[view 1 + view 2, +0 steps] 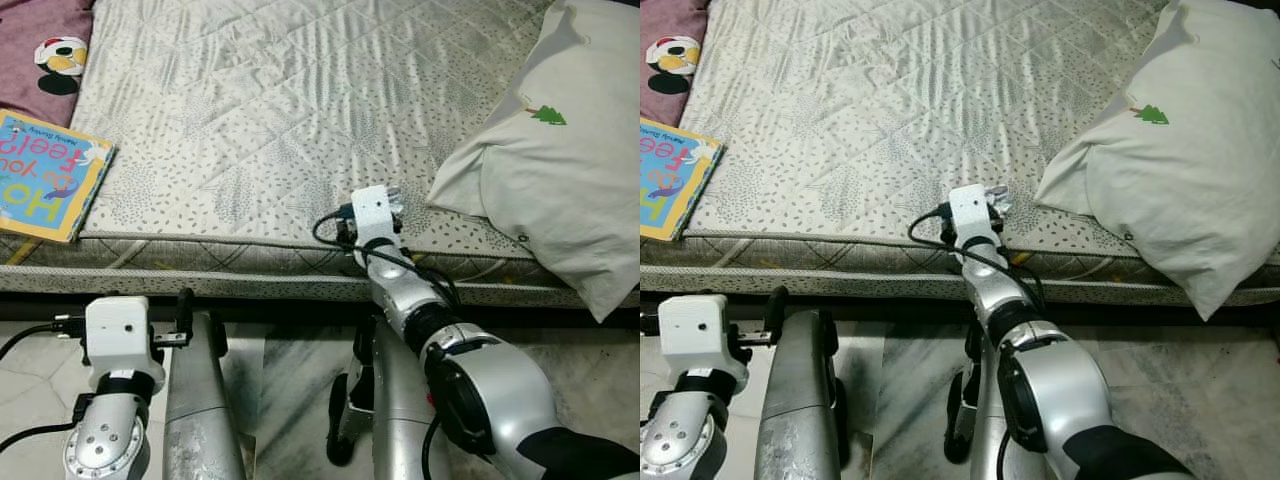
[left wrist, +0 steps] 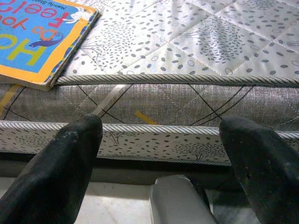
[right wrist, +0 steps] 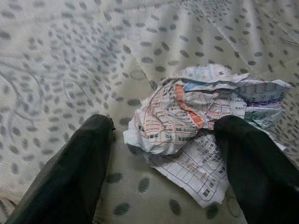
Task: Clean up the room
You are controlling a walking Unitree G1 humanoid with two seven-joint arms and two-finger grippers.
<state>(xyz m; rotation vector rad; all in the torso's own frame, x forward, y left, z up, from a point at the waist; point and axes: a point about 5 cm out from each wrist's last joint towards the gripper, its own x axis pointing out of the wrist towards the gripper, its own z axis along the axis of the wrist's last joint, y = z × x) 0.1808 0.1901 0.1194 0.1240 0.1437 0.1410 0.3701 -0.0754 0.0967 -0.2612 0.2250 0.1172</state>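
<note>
The right hand (image 3: 163, 140) is out over the near edge of the mattress (image 1: 280, 120), its two black fingers (image 3: 70, 172) spread wide, one on each side of a crumpled paper (image 3: 205, 121). From the wrist camera the paper is plain to read as a wad of printed sheet, with red, blue and purple print, lying on the spotted quilted cover between the fingers; one finger overlaps its edge, though I cannot tell whether it presses on it. From the head cameras that same paper is only a small pale scrap (image 1: 997, 197) poking out past the white wrist block, just beside the corner of the big white pillow (image 1: 560, 150) with the little green tree on it. The head views also take in what the wrist cameras miss: a maroon cloth (image 1: 40, 50) at the far left corner of the bed and most of the grey marble floor (image 1: 590, 370) below. The left hand (image 2: 159, 154) hangs low in front of the bed's side, fingers wide apart and holding nothing; its camera looks at the mattress's piped edge and, lying on the top near that edge, a children's book (image 2: 37, 37) with a blue and yellow cover.
</note>
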